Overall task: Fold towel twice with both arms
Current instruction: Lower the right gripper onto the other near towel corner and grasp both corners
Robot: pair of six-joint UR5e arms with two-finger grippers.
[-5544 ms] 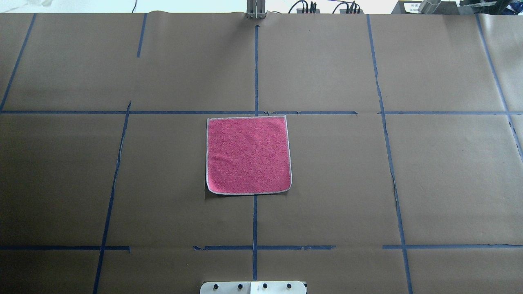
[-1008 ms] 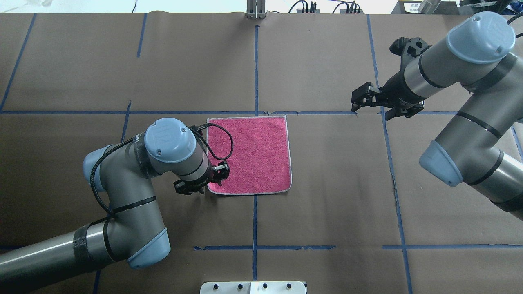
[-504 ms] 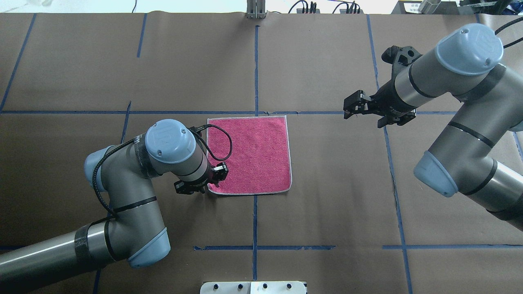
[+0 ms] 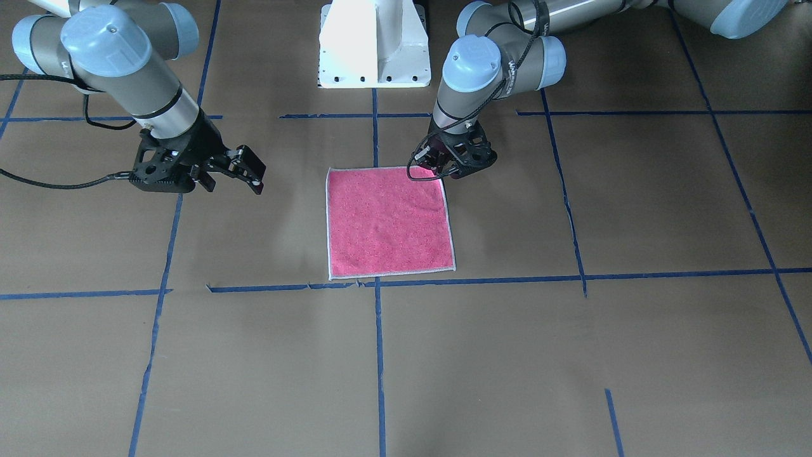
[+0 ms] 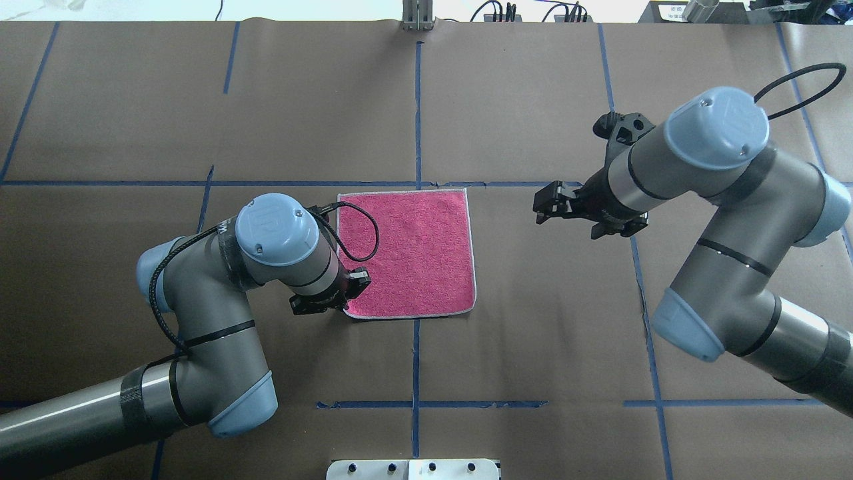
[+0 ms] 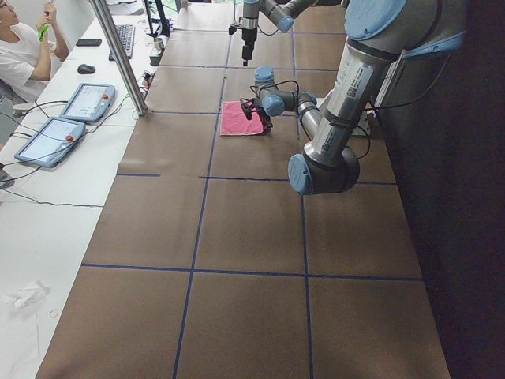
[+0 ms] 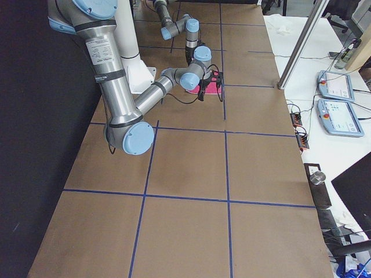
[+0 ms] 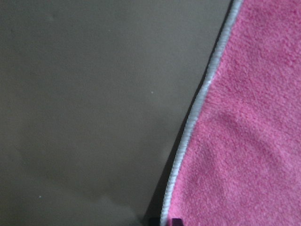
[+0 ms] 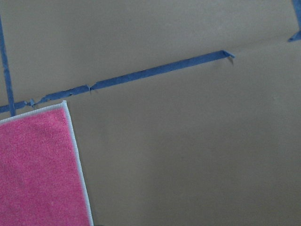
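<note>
The towel [image 5: 406, 253] lies flat and square on the brown paper, pink-red face up with a pale stitched edge; it also shows in the front view [image 4: 388, 222]. My left gripper [image 5: 341, 301] is down at the towel's near-left corner. In the left wrist view its tips sit close together at the towel's pale edge [image 8: 188, 136], shut on that corner. In the front view the left gripper [image 4: 439, 166] covers the same corner. My right gripper [image 5: 541, 203] hangs open and empty to the right of the towel, apart from it, and shows in the front view [image 4: 255, 178]. The right wrist view shows the towel's far-right corner [image 9: 37, 169].
Blue tape lines [image 5: 416, 113] cross the brown paper table. The white base pedestal [image 4: 374, 44] stands at the near edge. In the left side view a metal post [image 6: 118, 55], tablets [image 6: 87, 103] and a seated person [image 6: 24, 55] are at the table's far side.
Both arms have come into view. Over the last second the right gripper moved left and nearer, toward the towel. The left gripper's jaws narrowed onto the towel's near-left corner.
</note>
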